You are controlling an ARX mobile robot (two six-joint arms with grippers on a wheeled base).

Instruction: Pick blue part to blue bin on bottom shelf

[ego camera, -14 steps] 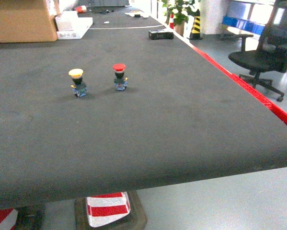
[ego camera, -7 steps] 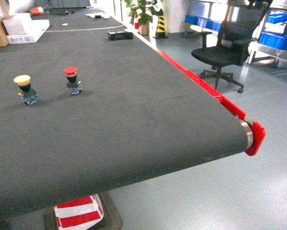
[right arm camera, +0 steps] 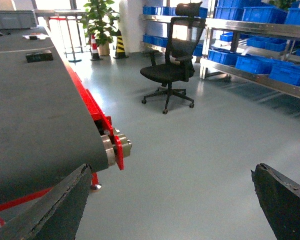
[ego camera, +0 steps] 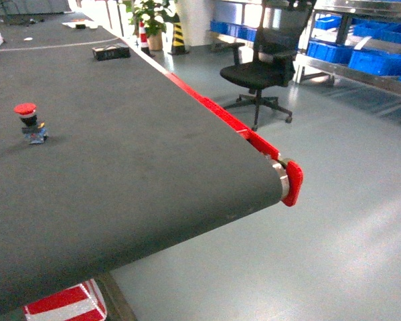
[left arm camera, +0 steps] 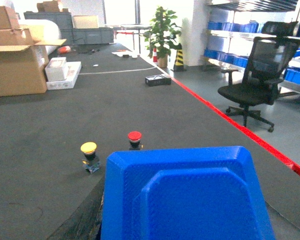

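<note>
The blue part is a large bright-blue moulded piece with bevelled corners that fills the lower half of the left wrist view. My left gripper is shut on it, with one dark finger showing at its left edge, above the dark belt table. My right gripper hangs open and empty over the grey floor, just past the table's end. Several blue bins sit on a steel rack far right; I cannot tell which is the task's blue bin or bottom shelf. Neither gripper appears in the head view.
A red-capped button and a yellow-capped one stand on the belt. The table ends in a red end cap. A black office chair stands between table and racks. Cardboard boxes sit far left.
The head view has swung right. The yellow button has left that view, the red one has slid to the left edge, and the table end, chair and blue-bin rack have shifted left.
</note>
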